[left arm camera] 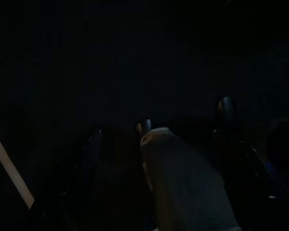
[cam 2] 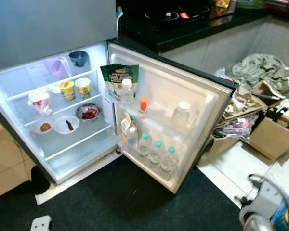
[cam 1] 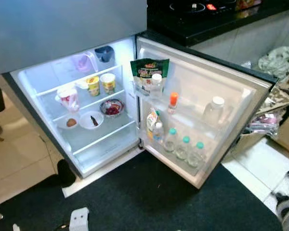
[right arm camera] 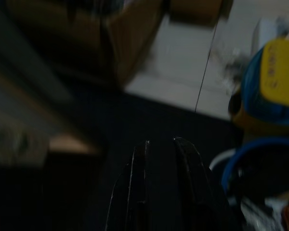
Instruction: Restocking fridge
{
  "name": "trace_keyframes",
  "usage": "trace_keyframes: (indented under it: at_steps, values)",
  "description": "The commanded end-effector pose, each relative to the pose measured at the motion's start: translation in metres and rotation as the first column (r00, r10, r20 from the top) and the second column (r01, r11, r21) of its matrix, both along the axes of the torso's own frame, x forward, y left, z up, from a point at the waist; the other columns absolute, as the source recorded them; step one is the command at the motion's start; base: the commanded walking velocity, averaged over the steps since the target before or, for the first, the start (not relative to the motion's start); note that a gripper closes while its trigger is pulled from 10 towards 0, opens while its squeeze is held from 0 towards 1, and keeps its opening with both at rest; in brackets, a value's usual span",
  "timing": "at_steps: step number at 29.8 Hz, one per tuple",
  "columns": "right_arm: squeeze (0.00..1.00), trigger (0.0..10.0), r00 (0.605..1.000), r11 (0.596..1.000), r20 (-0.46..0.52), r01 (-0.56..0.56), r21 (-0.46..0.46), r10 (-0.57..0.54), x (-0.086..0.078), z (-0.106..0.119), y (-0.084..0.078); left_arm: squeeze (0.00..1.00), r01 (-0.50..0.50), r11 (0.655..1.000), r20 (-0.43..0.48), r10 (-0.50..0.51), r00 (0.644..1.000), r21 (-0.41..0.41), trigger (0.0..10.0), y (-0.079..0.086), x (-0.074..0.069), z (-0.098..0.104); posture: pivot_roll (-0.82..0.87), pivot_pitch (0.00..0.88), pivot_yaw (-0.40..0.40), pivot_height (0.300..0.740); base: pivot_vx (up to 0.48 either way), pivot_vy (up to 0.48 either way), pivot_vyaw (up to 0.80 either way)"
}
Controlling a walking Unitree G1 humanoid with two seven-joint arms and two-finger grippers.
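Observation:
The fridge point(cam 1: 94, 161) stands open in front of me, its door point(cam 1: 241, 94) swung out to the right. On its shelves are two yellow cups point(cam 1: 100, 84), a bowl of red food point(cam 1: 111, 108), two white dishes point(cam 1: 91, 120) and a pink-and-white container point(cam 1: 69, 98). In the door racks are a green packet point(cam 1: 149, 72), an orange-capped bottle point(cam 1: 173, 102), a white-capped bottle point(cam 1: 214, 110) and three teal-capped bottles point(cam 1: 185, 147). My right gripper point(right arm camera: 164, 144) hangs shut and holds nothing, beside a blue and yellow item point(right arm camera: 274, 82). My left gripper point(left arm camera: 185, 118) hangs low in the dark.
A black mat point(cam 1: 149, 202) lies in front of the fridge. Cardboard boxes point(cam 2: 272, 137) and loose clutter crowd the tiled floor to the right of the door. A black counter with a hob point(cam 1: 207, 17) runs behind the door.

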State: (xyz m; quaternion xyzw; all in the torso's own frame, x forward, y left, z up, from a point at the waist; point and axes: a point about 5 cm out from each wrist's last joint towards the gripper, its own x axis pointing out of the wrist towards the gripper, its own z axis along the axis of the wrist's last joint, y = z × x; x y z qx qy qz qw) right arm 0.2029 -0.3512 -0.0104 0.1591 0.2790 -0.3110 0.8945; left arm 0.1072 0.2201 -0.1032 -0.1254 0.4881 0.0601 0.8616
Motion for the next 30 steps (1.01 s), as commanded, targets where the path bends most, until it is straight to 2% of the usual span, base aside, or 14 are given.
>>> trace_keyframes:
  at_steps: [1, 4, 8, 9, 11, 14, 22, 25, 26, 30]
  values:
    - [0.00, 10.0, 0.994, 0.998, 0.097, 0.055, -0.014, -0.054, 0.011, 0.016, -0.011, 0.00, -0.007, 1.000, -0.011, 0.007, 1.000, 0.007, 10.0, 0.005, -0.004, 0.000, -0.04, 0.000, 0.027, 0.740, 0.000, 0.000, 0.00]
    - [0.00, 10.0, 0.960, 0.995, 0.266, 0.094, -0.028, -0.083, 0.036, 0.054, -0.029, 0.00, -0.006, 1.000, -0.013, 0.006, 1.000, -0.006, 10.0, 0.006, -0.004, 0.000, -0.04, 0.000, 0.027, 0.740, 0.000, 0.000, 0.00]
    - [0.00, 10.0, 0.947, 0.995, 0.313, 0.085, -0.046, -0.066, 0.047, 0.069, -0.032, 0.00, 0.007, 1.000, -0.016, -0.007, 1.000, -0.004, 10.0, 0.006, -0.004, 0.000, -0.04, 0.000, 0.027, 0.740, 0.000, -0.358, 0.00]
    - [0.00, 10.0, 0.937, 0.996, 0.349, 0.060, -0.063, -0.034, 0.057, 0.080, -0.032, 0.00, 0.003, 1.000, -0.015, -0.003, 1.000, -0.004, 10.0, 0.006, -0.005, 0.000, -0.04, 0.000, 0.023, 0.740, 0.000, -0.469, 0.00]
    - [0.00, 10.0, 0.932, 0.996, 0.362, 0.049, -0.068, -0.021, 0.061, 0.083, -0.031, 0.00, 0.000, 1.000, -0.014, 0.000, 1.000, -0.006, 10.0, 0.006, -0.005, 0.000, -0.04, 0.000, 0.023, 0.740, 0.000, -0.469, 0.00]
    - [0.00, 10.0, 0.924, 0.998, 0.383, 0.017, -0.067, 0.010, 0.068, 0.085, -0.025, 0.00, -0.009, 1.000, -0.022, 0.009, 1.000, -0.001, 10.0, 0.005, -0.005, -0.001, -0.04, 0.000, 0.025, 0.740, 0.000, -0.319, 0.00]
    - [0.00, 10.0, 0.907, 0.996, 0.413, -0.069, -0.053, 0.085, 0.082, 0.086, -0.008, 0.00, -0.022, 1.000, -0.020, 0.022, 1.000, 0.001, 10.0, 0.004, -0.004, -0.001, -0.04, 0.000, 0.024, 0.740, 0.000, 0.000, 0.00]
    - [0.00, 10.0, 0.862, 0.985, 0.476, -0.158, -0.075, 0.175, 0.102, 0.101, 0.007, 0.00, -0.018, 1.000, -0.017, 0.018, 1.000, -0.001, 10.0, 0.005, -0.005, -0.001, -0.03, 0.005, 0.028, 0.740, 0.000, 0.000, 0.00]
    - [0.00, 10.0, 0.862, 0.985, 0.476, -0.158, -0.075, 0.175, 0.102, 0.101, 0.007, 0.00, -0.018, 1.000, -0.017, 0.018, 1.000, -0.001, 10.0, 0.005, -0.005, -0.001, -0.03, 0.005, 0.028, 0.740, 0.000, 0.000, 0.00]
    - [0.00, 10.0, 0.810, 0.968, 0.530, -0.218, -0.125, 0.251, 0.120, 0.122, 0.016, 0.00, 0.006, 1.000, -0.019, -0.006, 1.000, -0.015, 10.0, 0.004, -0.007, -0.001, -0.04, 0.012, 0.031, 0.740, 0.000, -0.352, 0.00]
